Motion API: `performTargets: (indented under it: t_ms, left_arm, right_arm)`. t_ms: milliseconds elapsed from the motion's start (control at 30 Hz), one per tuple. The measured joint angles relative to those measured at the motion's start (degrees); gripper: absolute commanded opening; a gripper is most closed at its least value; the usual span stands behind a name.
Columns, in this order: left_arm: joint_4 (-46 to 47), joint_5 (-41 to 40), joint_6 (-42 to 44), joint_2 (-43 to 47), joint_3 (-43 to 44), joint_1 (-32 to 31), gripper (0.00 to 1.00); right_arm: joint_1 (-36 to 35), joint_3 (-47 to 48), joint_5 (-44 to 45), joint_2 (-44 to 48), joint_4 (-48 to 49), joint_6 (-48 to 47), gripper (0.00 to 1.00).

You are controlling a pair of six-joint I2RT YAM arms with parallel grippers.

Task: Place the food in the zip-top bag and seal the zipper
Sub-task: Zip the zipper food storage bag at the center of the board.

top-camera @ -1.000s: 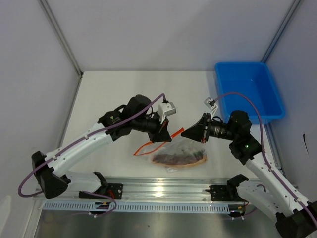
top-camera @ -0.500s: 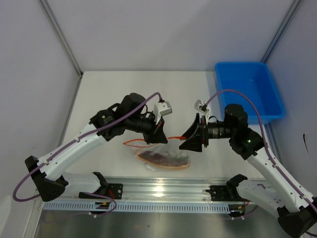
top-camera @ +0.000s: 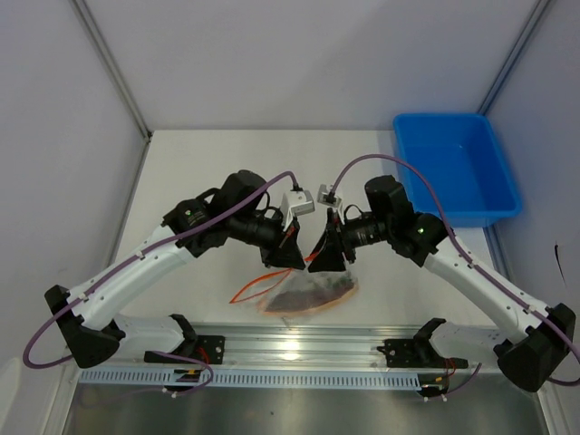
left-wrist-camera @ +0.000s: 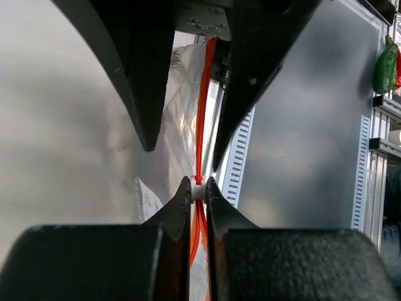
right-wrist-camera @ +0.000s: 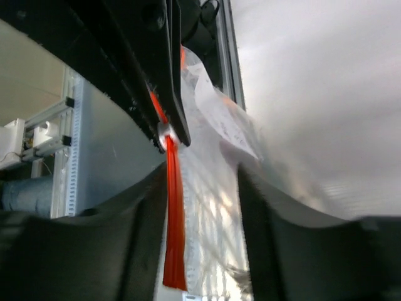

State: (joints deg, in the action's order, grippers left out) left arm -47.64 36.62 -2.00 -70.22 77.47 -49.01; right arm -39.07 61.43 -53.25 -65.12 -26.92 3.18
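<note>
Left end effector (left-wrist-camera: 198, 186) is pressed together on the zipper (left-wrist-camera: 202, 113), its tips pinching a small white piece (right-wrist-camera: 165, 134) that sits on the orange-red strip. The right end effector (right-wrist-camera: 202, 207) faces it from the right with its fingers spread, one on each side of the strip and not yet touching it. The zip-top bag (top-camera: 313, 292) sits low toward the near edge of the desk (top-camera: 199, 172), between the two arms, with its mouth drawn up to the end effectors. The food (top-camera: 304, 294) shows as a dark reddish mass inside the clear film, so loading looks done and the step in hand is most likely the sealing. From above, an orange loop of the strip curves out to the left of the bag, which suggests that part of the mouth is not yet pressed shut. To do this well, the left pinch should act as a fixed anchor while the right fingers close on the strip just beside it, square across both rails and no deeper than the strip, so that no crinkled film gets trapped. The right side should then slide along the strip away from the anchor with light, even pressure, pulling it straight and taut as it goes. Too hard a squeeze could drag the whole bag, and a slack strip could leave gaps. Whether the bag's belly rests on the desk or hangs free cannot be told, so the food's weight is best kept low and away from the mouth.
</note>
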Motion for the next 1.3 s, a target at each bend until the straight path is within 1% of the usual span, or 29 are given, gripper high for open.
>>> performTargets:
  t_ms: [33, 67, 133, 167, 233, 267, 400, 533, 733, 867, 1033, 1300]
  left_arm:
    - [-0.09, 0.00, 0.09, 0.00, 0.00, 0.00, 0.00]
    - [-0.15, 0.00, 0.15, 0.00, 0.00, 0.00, 0.01]
    - [-0.24, -0.26, 0.55, 0.00, 0.00, 0.02, 0.01]
    - [-0.39, -0.42, 0.59, 0.00, 0.00, 0.02, 0.01]
    - [-0.63, -0.48, 0.72, 0.00, 0.00, 0.02, 0.01]
    - [-0.85, -0.46, 0.94, 0.00, 0.00, 0.02, 0.01]
    - [-0.68, -1.07, 1.03, 0.00, 0.00, 0.02, 0.01]
    - [-0.46, -2.38, 1.01, 0.00, -0.11, 0.02, 0.01]
    - [0.72, -7.43, 0.33, 0.00, -0.28, -0.11, 0.01]
    - [2.19, -13.05, -1.11, 0.15, -1.25, -0.33, 0.01]
    - [2.27, -20.57, -3.54, 0.98, -3.10, -0.37, 0.01]
    - [2.21, -29.11, -6.69, 5.90, -6.60, -0.37, 0.01]
  right_arm:
    - [-0.59, 0.81, 0.39, -0.76, -0.59, -0.42, 0.39]
    - [-1.25, 1.81, 1.01, -1.70, -1.14, -1.18, 0.29]
    - [-2.38, 3.72, 1.90, -3.37, -2.78, -2.91, 0.28]
    - [-2.73, 4.13, 2.01, -3.76, -3.19, -3.34, 0.23]
    - [-3.37, 4.83, 2.12, -4.22, -4.46, -4.74, 0.11]
    - [-3.63, 5.14, 2.12, -4.28, -5.16, -5.22, 0.00]
    - [-3.74, 6.10, 2.38, -4.44, -7.26, -6.71, 0.00]
    - [-3.74, 6.19, 4.02, -4.28, -7.30, -6.67, 0.00]
    - [-4.39, 2.34, 12.44, 0.39, -2.80, -4.02, 0.00]
    - [-4.22, -0.55, 20.04, 3.98, -0.61, -1.14, 0.00]
    - [-0.87, -4.59, 25.35, 6.58, 1.66, 2.99, 0.00]
    - [5.55, -8.61, 28.06, 10.12, 2.23, 7.37, 0.00]
